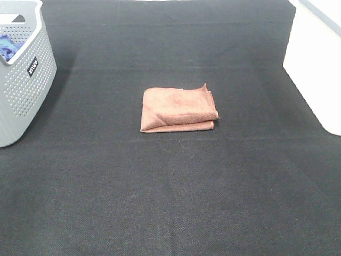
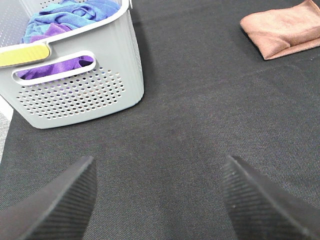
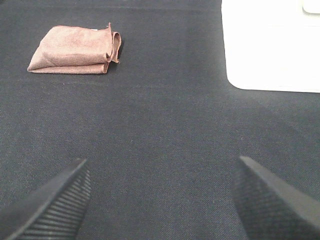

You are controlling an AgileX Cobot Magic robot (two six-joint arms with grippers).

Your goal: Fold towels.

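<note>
A reddish-brown towel lies folded into a small rectangle in the middle of the black table. It also shows in the left wrist view and in the right wrist view. My left gripper is open and empty, well above the table, well short of the towel and near the basket. My right gripper is open and empty over bare table, away from the towel. Neither gripper shows in the exterior high view.
A grey perforated basket stands at the back left, holding blue and purple cloths. A white container stands at the right edge. The black cloth-covered table spreads around the towel.
</note>
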